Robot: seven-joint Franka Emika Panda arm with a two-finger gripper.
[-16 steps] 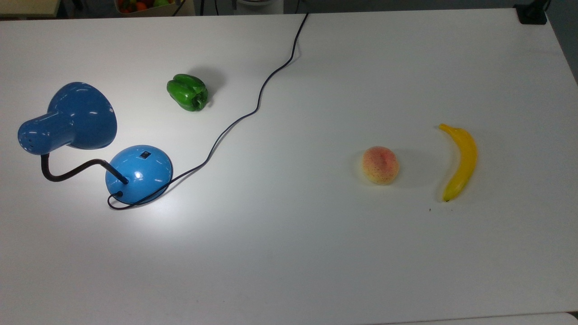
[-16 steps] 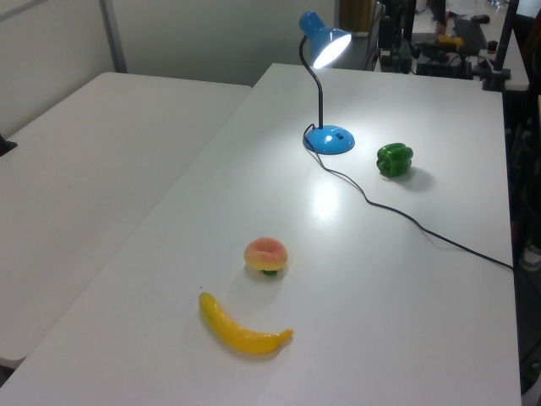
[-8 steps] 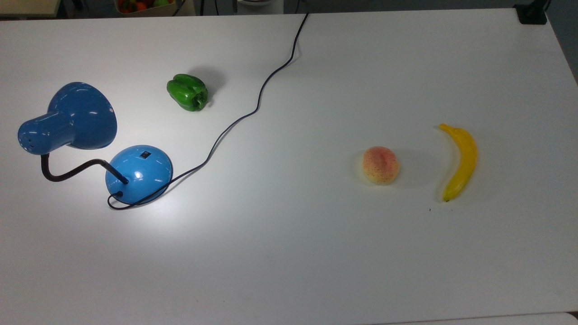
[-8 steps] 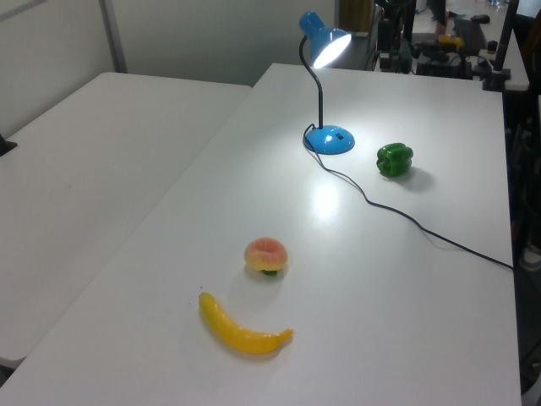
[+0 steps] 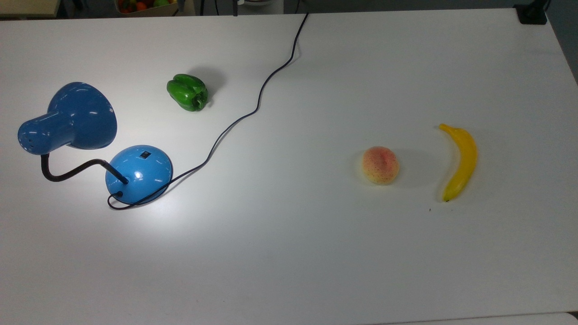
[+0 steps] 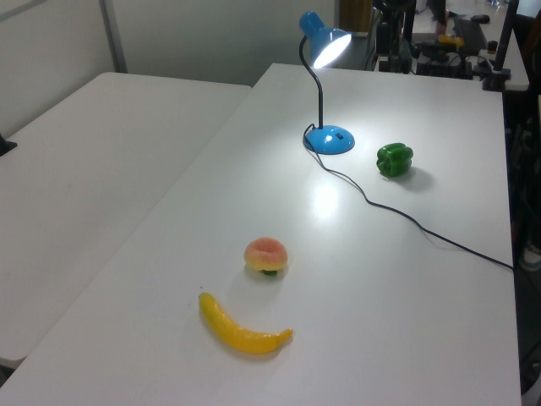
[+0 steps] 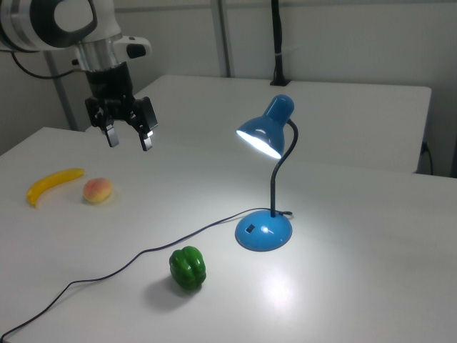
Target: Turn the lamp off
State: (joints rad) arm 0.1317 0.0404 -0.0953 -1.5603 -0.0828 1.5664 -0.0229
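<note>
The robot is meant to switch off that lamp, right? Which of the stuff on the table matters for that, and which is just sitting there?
Matters:
lamp, lit
switch on its base
gripper, open, up in the air

Just sitting there:
green pepper
peach
banana

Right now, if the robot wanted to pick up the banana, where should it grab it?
Probably around the thick middle of the banana, coming straight down from above. It lies flat on the table, curved, with nothing touching it; the peach sits apart beside it. The ends taper, so the middle gives the open gripper the steadiest hold, fingers closing across its narrow width.
</note>
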